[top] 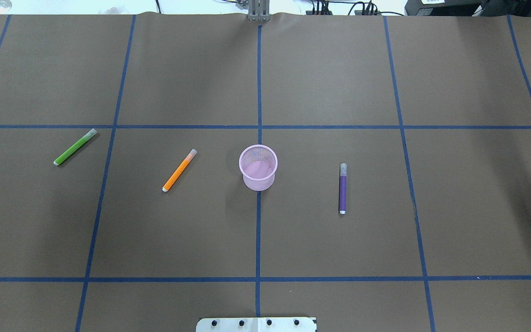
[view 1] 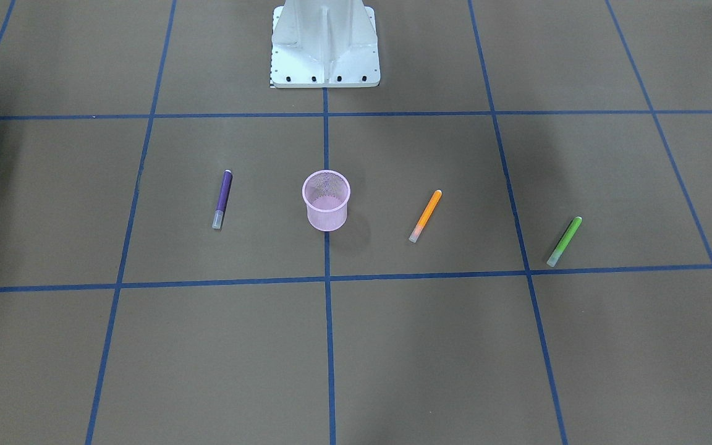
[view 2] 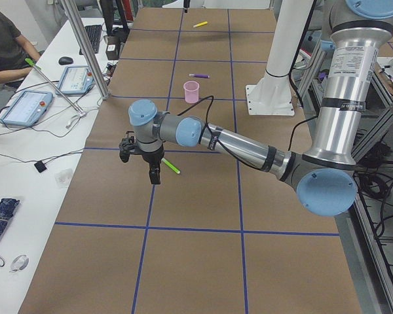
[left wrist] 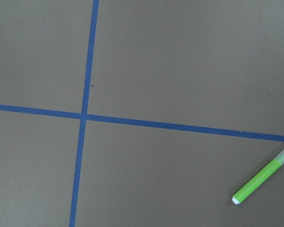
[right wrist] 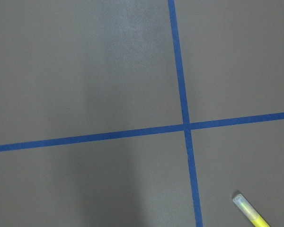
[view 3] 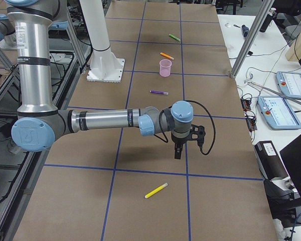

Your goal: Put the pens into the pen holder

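Going from the table's L end outward along it.

L gripper [view 2: 154, 178]: nearest. Hangs over the table [top: 201, 240], fingers pointing down, clear of the surface. Seen properly only in the side view, so can't tell how far apart the fingers are. No pen seen in it.

Green pen [top: 75, 147]: just past that gripper in the side view, flat on the brown paper. Short, thick, bright green barrel. Translucent pale cap at the end away from the robot, small white butt toward it. Lies slanted. In the L wrist cam it's in the lower R corner, just below a blue tape line [left wrist: 180, 126].

Orange pen [top: 179, 170]: next along, btwn green pen & pen holder, apart from both. Same build and much the same slant, pale cap at the far end.

Pen holder [top: 258, 184]: round cup of pale pink wire mesh, slightly tapered toward the bottom. Stands upright on the centre tape line [top: 258, 92], straight out from the robot base [top: 256, 324]. Every pen lies outside it.

Purple pen [top: 342, 188]: other side of the holder, robot's R, well apart. Dark purple barrel, pale cap away from the robot, white butt toward it. Nearly parallel w/ the centre line.

R gripper [view 3: 177, 153]: further on, fingers down, above the table. Side view only, so can't tell the opening. Nothing seen held.

Yellow pen [view 3: 156, 191]: furthest, beyond the R gripper, flat & slanted on the paper. The R wrist cam catches only its pale cap end, lower R corner.
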Available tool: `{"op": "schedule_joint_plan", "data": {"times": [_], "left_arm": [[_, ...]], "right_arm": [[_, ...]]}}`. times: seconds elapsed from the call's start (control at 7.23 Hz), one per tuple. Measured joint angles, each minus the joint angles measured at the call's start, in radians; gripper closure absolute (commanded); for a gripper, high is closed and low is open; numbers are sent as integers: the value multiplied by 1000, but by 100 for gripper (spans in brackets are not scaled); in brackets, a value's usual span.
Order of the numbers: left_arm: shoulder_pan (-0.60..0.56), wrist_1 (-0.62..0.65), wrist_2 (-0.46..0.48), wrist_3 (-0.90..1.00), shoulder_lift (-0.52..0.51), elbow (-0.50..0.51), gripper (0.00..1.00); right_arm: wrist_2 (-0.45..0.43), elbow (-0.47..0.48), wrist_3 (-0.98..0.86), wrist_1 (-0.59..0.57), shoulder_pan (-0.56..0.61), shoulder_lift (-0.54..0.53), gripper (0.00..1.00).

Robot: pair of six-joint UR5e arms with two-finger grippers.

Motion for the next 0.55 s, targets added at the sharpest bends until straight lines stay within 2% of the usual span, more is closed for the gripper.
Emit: {"op": "schedule_joint_plan", "data": {"times": [0.55], "left_arm": [[47,-1,-36,-2,23,-23,0]], "right_arm": [[1,55,78,47,-81,9,1]]}}
